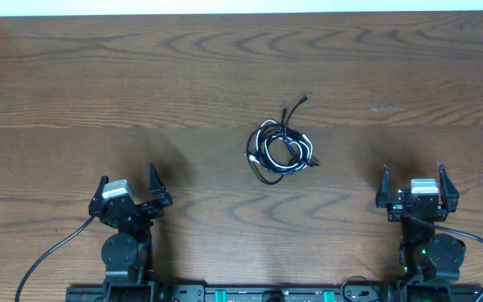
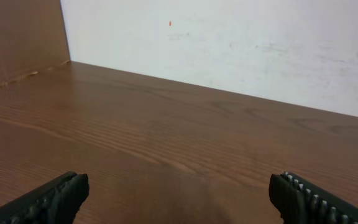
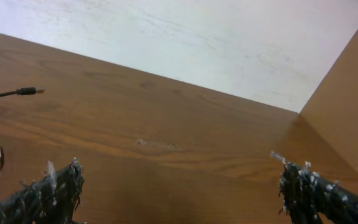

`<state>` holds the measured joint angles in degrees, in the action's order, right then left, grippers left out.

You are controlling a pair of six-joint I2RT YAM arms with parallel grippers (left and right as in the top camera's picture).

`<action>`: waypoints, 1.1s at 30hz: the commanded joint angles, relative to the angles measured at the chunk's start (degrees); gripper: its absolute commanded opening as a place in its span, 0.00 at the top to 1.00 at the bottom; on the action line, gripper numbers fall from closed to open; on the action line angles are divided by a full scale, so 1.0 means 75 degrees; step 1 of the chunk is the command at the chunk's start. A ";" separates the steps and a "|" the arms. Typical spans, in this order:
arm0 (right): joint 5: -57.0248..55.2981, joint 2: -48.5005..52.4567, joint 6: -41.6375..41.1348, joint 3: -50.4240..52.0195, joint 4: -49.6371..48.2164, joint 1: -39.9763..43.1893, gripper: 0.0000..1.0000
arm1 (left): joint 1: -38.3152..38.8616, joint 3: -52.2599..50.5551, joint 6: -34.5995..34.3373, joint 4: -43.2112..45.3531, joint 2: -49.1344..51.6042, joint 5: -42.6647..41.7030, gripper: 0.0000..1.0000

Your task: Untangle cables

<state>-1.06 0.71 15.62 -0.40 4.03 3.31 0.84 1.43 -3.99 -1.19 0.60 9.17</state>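
- Brown wooden table [image 1: 141,84].
- The cables [image 1: 282,149] lie knotted mid-table, and single strands are hard to separate.
- The left gripper [image 1: 127,176] and right gripper [image 1: 412,171] flank the cables, both spread wide and empty.
- The right wrist view crops the cables.

The cables [image 1: 281,151] lie in one bundle on the tabletop [image 1: 183,75], near its middle, with one plug end [image 3: 27,91] trailing off toward the far edge. The left tool [image 1: 127,178] and right tool [image 1: 412,172] sit at the near edge, well apart. The bundle lies between them and farther out. A wall [image 2: 229,43] stands behind the far edge.
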 commanded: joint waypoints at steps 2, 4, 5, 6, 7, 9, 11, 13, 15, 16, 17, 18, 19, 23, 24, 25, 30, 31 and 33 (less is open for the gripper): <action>0.0015 -0.0009 -0.0105 0.0012 0.0032 0.0047 0.01 | -0.0023 -0.0160 0.0128 -0.0213 -0.0050 0.0131 0.02; 0.0012 -0.0009 -0.0105 0.0012 0.0032 0.0047 0.01 | -0.0023 -0.0160 0.0128 -0.0210 -0.0050 0.0131 0.02; 0.0015 -0.0009 -0.0105 0.0012 0.0032 0.0047 0.01 | -0.0023 -0.0160 0.0128 -0.0213 -0.0050 0.0131 0.02; 0.0015 -0.0009 -0.0105 0.0012 0.0032 0.0047 0.01 | -0.0023 -0.0160 0.0128 -0.0210 -0.0050 0.0131 0.02; 0.0015 -0.0009 -0.0105 0.0012 0.0032 0.0047 0.01 | -0.0023 -0.0160 0.0128 -0.0210 -0.0050 0.0131 0.02; 0.0015 -0.0009 -0.0105 0.0012 0.0032 0.0047 0.01 | -0.0023 -0.0160 0.0128 -0.0210 -0.0050 0.0131 0.02; 0.0015 -0.0009 -0.0105 0.0012 0.0032 0.0047 0.01 | -0.0023 -0.0160 0.0128 -0.0210 -0.0050 0.0131 0.02; 0.0012 -0.0009 -0.0105 0.0012 0.0032 0.0047 0.01 | -0.0023 -0.0160 0.0128 -0.0213 -0.0050 0.0131 0.02; 0.0015 -0.0009 -0.0105 0.0012 0.0032 0.0047 0.01 | -0.0023 -0.0160 0.0128 -0.0213 -0.0050 0.0128 0.02; 0.0015 -0.0009 -0.0105 0.0012 0.0032 0.0047 0.01 | -0.0023 -0.0160 0.0128 -0.0210 -0.0050 0.0128 0.02; 0.0015 -0.0009 -0.0105 0.0012 0.0026 0.0047 0.01 | -0.0023 -0.0160 0.0125 -0.0207 -0.0050 0.0125 0.02; 0.0003 -0.0009 -0.0099 0.0012 0.0006 0.0047 0.01 | -0.0023 -0.0160 0.0125 -0.0172 -0.0050 0.0125 0.02; -0.0012 -0.0009 -0.0096 0.0012 0.0009 0.0047 0.01 | -0.0023 -0.0160 0.0125 -0.0137 -0.0050 0.0125 0.02; 0.0286 -0.0009 -0.0224 0.0012 -0.0230 0.0047 0.01 | -0.0023 -0.0152 0.0128 0.0201 -0.0050 -0.0300 0.02; 0.0592 -0.0009 -0.0356 0.0012 -0.0437 0.0047 0.01 | -0.0023 -0.0131 0.0125 0.0297 -0.0050 -0.0519 0.02; 0.1058 -0.0009 -0.0466 0.0012 -0.0781 0.0047 0.01 | -0.0023 -0.0070 0.0125 0.0411 -0.0050 -0.0906 0.02; 0.2381 -0.0009 -0.1247 -0.0385 -0.3214 0.0047 0.01 | -0.0023 0.1122 -0.0493 0.0656 -0.0017 -0.2005 0.02; 0.2492 -0.0009 -0.1244 -0.0627 -0.3182 0.0047 0.01 | -0.0023 0.1419 -0.0481 0.0656 0.0035 -0.2098 0.02; 0.2687 -0.0006 -0.1241 -0.1236 -0.2833 0.0047 0.01 | -0.0023 0.2285 -0.0478 0.0656 0.0370 -0.2162 0.02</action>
<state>14.44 0.91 8.99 -3.51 -19.09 3.31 0.84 9.30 -6.22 3.01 1.02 -3.60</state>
